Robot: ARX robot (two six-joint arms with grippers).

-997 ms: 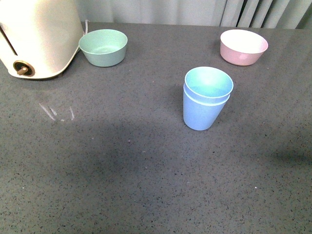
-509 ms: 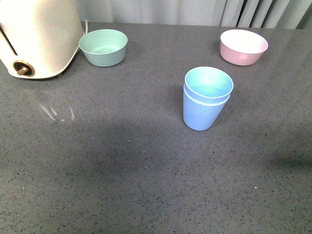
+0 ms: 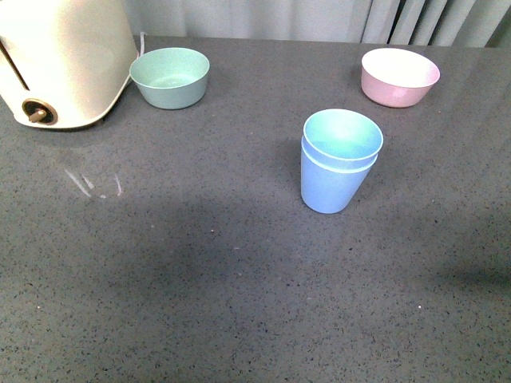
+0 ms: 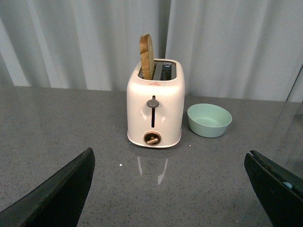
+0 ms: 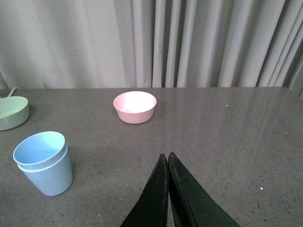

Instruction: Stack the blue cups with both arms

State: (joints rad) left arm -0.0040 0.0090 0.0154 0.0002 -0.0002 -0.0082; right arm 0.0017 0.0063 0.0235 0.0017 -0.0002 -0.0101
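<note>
The two blue cups (image 3: pixel 338 161) stand upright near the middle of the grey table, one nested inside the other, its rim a little above the outer one's. The right wrist view shows the same stacked blue cups (image 5: pixel 43 163) off to one side of my right gripper (image 5: pixel 166 156). That gripper is shut, its dark fingers pressed together with nothing between them, above bare table. My left gripper (image 4: pixel 169 161) is open and empty, its black fingers (image 4: pixel 57 194) spread wide, facing the toaster. Neither arm appears in the front view.
A cream toaster (image 3: pixel 56 60) with a slice of bread (image 4: pixel 147 56) in its slot stands at the back left. A green bowl (image 3: pixel 169 76) sits beside it. A pink bowl (image 3: pixel 399 76) sits at the back right. Curtains hang behind the table.
</note>
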